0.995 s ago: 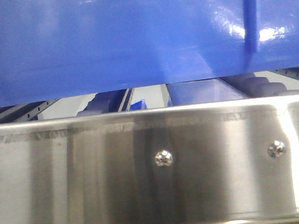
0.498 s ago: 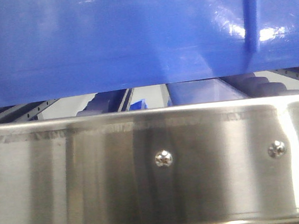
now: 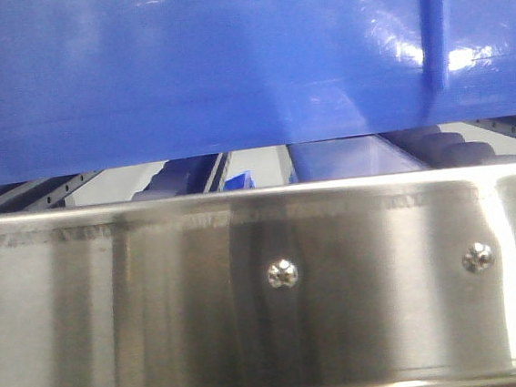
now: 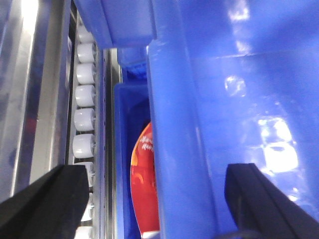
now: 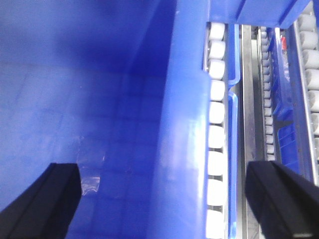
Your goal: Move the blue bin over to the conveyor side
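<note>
Walls of the blue bin (image 3: 227,59) stand between the fingers of both claws. The left claw (image 4: 157,184) is spread wide, one finger outside the wall and one inside the bin, gripping nothing. The right claw (image 5: 164,181) is the same, wide and empty astride the opposite wall. Each wall runs straight ahead of its claw, in line with the fingers. Neither arm is nearer. The rollers (image 5: 217,99) lie just beyond the right claw's outer finger. The bin hangs over the steel rail (image 3: 272,338); lifted or resting, hard to tell. The conveyor is in view. Judgement: both claws squeeze evenly first.
</note>
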